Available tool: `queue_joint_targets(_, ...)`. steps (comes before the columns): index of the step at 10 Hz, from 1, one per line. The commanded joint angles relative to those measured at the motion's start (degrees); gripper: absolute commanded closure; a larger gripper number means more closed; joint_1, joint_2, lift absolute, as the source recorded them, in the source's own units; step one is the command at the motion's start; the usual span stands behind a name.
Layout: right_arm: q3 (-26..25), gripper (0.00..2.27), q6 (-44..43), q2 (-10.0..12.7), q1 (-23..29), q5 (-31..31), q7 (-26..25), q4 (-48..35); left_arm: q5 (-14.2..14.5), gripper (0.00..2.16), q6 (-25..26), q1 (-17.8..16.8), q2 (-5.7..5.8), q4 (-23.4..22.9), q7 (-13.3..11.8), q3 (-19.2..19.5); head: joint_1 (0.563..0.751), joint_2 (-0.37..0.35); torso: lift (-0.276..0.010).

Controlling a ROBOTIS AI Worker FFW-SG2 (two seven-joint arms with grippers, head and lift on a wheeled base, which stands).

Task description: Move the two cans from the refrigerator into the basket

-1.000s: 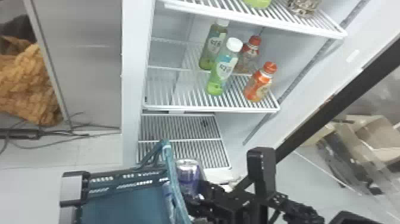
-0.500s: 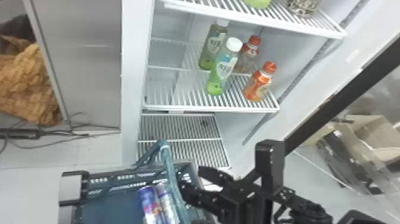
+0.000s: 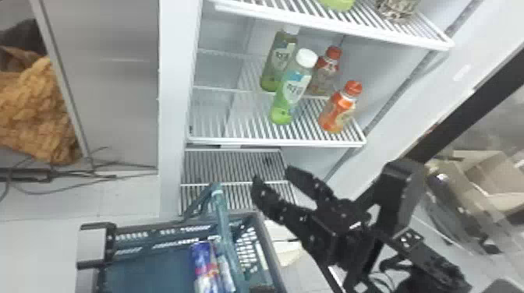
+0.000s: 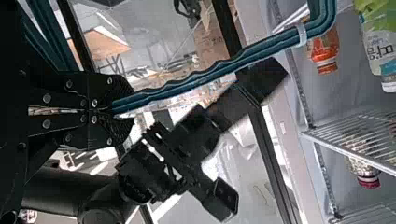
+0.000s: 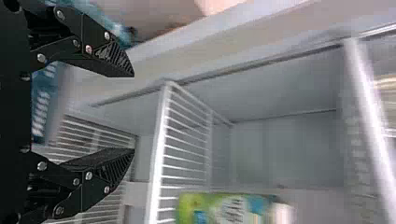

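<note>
In the head view, a blue, red and silver can [image 3: 204, 265] and a second, paler can [image 3: 226, 272] lie side by side in the teal basket [image 3: 269, 249], the paler one partly behind the handle [image 3: 224, 222]. My right gripper [image 3: 275, 180] is open and empty, above and to the right of the basket, in front of the lower refrigerator shelf. The right wrist view has the same gripper [image 5: 133, 113] with its fingers wide apart. In the left wrist view, my left gripper [image 4: 111, 108] is shut on the basket handle [image 4: 201, 79].
Green bottles [image 3: 290, 93] and orange-capped bottles [image 3: 339, 109] stand on the middle refrigerator shelf [image 3: 273, 142]. Below is another wire shelf [image 3: 234, 165]. The dark door frame [image 3: 468, 101] slants along the right, with cardboard boxes [image 3: 491, 175] beyond it.
A can that was at my right gripper beside the handle now lies in the basket next to the other. The right gripper has let go, opened and moved up toward the refrigerator.
</note>
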Motion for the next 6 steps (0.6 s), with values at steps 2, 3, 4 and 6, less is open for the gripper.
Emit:
queue_joint_targets(2,1.5,0.5,-18.8,0.0,1.2,-0.1,-1.3,4.0,-0.4,1.21,0.0,0.0,0.0,0.4,0.1,0.1,0.695,-0.35,-0.276)
queue_joint_targets(3,2.1,0.5,-24.1,0.1,1.4,-0.1,-2.0,6.0,-0.6,1.21,-0.1,0.1,0.0,0.4,0.1,0.3,0.695,-0.35,-0.276)
queue_joint_targets(4,2.8,0.5,-28.9,0.3,1.7,0.1,-2.8,8.1,-0.7,1.21,-0.1,0.1,0.09,0.4,0.1,0.3,0.695,-0.35,-0.276)
queue_joint_targets(6,3.7,0.5,-36.1,1.0,2.2,1.5,-4.4,11.6,-0.9,1.21,-0.1,0.1,0.09,0.4,0.1,0.1,0.695,-0.35,-0.276)
